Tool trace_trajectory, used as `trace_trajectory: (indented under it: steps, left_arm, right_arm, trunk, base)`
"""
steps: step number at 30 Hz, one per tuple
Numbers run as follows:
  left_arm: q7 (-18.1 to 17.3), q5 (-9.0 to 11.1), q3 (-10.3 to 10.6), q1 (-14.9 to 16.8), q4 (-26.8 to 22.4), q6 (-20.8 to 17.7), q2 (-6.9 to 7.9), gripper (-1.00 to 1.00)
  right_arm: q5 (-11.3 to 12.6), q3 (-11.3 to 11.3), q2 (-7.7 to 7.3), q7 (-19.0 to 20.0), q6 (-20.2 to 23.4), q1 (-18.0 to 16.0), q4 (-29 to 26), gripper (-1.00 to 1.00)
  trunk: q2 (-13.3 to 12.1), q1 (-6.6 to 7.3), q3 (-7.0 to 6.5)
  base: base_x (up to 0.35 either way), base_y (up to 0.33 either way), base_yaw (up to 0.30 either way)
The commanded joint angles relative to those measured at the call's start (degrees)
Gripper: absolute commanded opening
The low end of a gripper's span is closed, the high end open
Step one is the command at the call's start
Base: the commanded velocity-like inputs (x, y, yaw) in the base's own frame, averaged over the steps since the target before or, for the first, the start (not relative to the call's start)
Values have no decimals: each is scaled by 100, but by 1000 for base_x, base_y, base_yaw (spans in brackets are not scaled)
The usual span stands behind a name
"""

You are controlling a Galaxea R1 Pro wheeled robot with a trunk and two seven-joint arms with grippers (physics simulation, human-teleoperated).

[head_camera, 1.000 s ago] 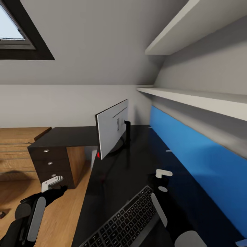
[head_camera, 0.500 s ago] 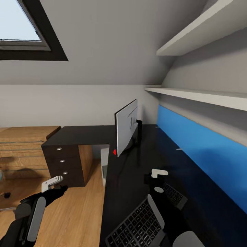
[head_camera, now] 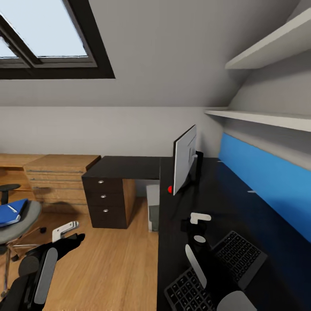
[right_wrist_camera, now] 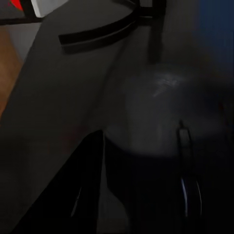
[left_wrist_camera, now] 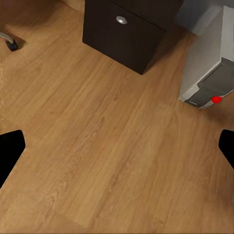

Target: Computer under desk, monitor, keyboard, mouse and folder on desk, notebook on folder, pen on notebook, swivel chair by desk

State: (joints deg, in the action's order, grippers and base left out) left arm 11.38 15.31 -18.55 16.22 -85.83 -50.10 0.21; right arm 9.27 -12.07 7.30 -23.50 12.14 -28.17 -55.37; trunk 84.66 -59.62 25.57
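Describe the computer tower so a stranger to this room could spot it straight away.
Start at the long black desk with the blue back panel. Look to the wood floor beneath its near edge, between the black three-drawer unit and the desk's long arm. The computer stands there: a pale grey box, unlike the dark drawers, with a red dot on its front.
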Motion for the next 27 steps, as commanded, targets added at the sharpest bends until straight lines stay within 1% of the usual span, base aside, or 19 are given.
trace_trajectory:
  steps: [1, 6, 27]
  left_arm:
    - [47, 60, 0, 4, -3, -22, 2, 100]
    - [47, 60, 0, 4, -3, -22, 5, 100]
    - [39, 67, 0, 4, -3, -35, 6, 100]
  right_arm:
    - [40, -15, -2, -32, 22, -4, -9, -100]
    - [40, -15, 0, -32, 20, -4, -9, -100]
    - [40, -6, 0, -32, 8, -4, -9, -100]
  trunk:
    - [4, 1, 7]
    - [4, 1, 7]
    - [4, 1, 7]
  base:
    - [-78, 233, 149]
    - [-96, 285, 52]
    - [-94, 320, 1]
